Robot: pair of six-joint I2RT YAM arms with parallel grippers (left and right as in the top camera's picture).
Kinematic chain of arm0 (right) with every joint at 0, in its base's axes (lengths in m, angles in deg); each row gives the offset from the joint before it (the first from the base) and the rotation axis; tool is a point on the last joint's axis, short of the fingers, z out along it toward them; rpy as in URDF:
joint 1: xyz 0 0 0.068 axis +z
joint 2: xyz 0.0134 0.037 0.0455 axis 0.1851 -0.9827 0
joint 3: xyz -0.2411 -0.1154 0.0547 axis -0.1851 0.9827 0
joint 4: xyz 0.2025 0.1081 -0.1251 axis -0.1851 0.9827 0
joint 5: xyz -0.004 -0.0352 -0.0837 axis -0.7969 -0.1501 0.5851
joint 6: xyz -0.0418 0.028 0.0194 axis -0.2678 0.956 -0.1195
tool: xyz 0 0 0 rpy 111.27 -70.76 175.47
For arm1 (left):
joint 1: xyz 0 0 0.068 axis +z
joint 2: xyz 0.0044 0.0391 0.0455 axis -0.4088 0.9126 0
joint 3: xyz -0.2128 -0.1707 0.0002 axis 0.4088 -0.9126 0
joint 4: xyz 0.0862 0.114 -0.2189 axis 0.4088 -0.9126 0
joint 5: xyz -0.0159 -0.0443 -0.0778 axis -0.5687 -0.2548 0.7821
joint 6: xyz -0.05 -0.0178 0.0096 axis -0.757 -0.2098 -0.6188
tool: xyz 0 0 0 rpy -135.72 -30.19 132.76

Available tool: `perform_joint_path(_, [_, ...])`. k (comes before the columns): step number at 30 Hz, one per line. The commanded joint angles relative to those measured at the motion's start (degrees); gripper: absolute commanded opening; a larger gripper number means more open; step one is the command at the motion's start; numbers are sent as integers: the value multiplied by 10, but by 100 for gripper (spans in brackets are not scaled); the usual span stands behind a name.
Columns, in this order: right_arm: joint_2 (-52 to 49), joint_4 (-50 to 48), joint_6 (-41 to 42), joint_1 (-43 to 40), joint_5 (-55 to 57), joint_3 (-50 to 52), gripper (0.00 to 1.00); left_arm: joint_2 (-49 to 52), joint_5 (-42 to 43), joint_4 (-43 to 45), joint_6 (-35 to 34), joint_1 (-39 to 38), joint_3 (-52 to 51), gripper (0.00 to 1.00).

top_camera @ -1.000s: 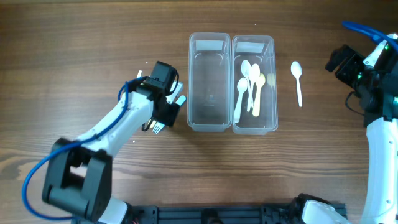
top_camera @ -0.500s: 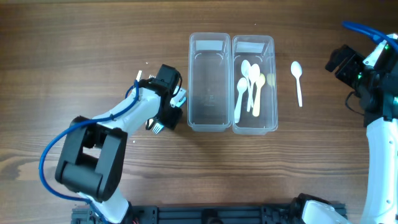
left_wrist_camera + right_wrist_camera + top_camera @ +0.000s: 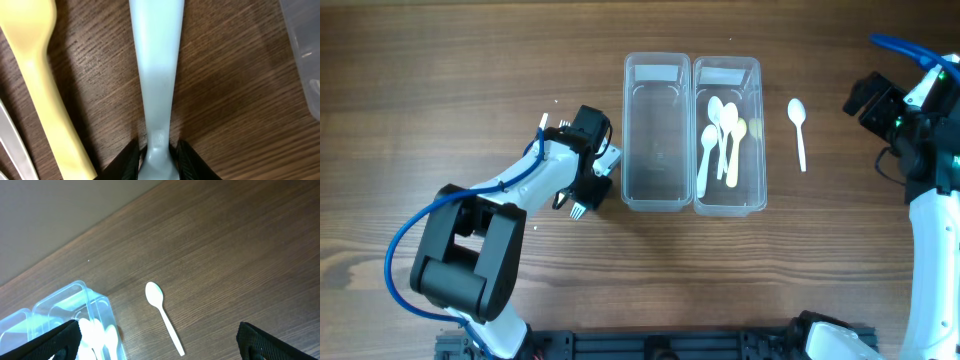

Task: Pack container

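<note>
The left gripper (image 3: 159,155) is closing around the thin neck of a pale fork (image 3: 156,75), at the bottom middle of the wrist picture, likely so it can be lifted. The fork is smooth, flat plastic. A yellow handle (image 3: 40,75) is laid just beside it. The clear, empty bin (image 3: 632,130) is seen at the top middle of the overhead picture; spoons (image 3: 720,125) are piled in its twin (image 3: 758,130). Far right, one white spoon (image 3: 164,315) is left out, and the right gripper (image 3: 160,339) is spread wide with nothing in it.

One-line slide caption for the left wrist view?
Left end effector closing around a pale utensil handle, cream utensil alongside, container edge at right.
</note>
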Motion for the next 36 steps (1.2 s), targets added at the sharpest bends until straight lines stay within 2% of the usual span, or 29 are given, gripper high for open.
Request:
perform_joint_path(1, [-4, 0, 7, -2, 6, -2, 100, 12, 20, -5, -2, 4, -5, 25])
perform_joint_path(7, [-4, 0, 7, -2, 7, -2, 100, -3, 20, -12, -17, 4, -5, 17])
perform_joint_path(18, [-4, 0, 7, -2, 6, -2, 100, -89, 19, -18, -19, 6, -4, 21])
perform_joint_path(24, [-4, 0, 8, -2, 6, -2, 100, -96, 0, -29, -19, 14, -4, 36])
perform_joint_path(28, [-4, 0, 8, -2, 6, -2, 100, -96, -29, 6, -19, 48, -4, 48])
perform_joint_path(32, [-4, 0, 7, -2, 6, -2, 100, -95, 28, 40, 5, 88, -4, 54])
perform_joint_path(36, [-4, 0, 7, -2, 6, -2, 100, -88, 98, 63, 19, 113, -4, 53])
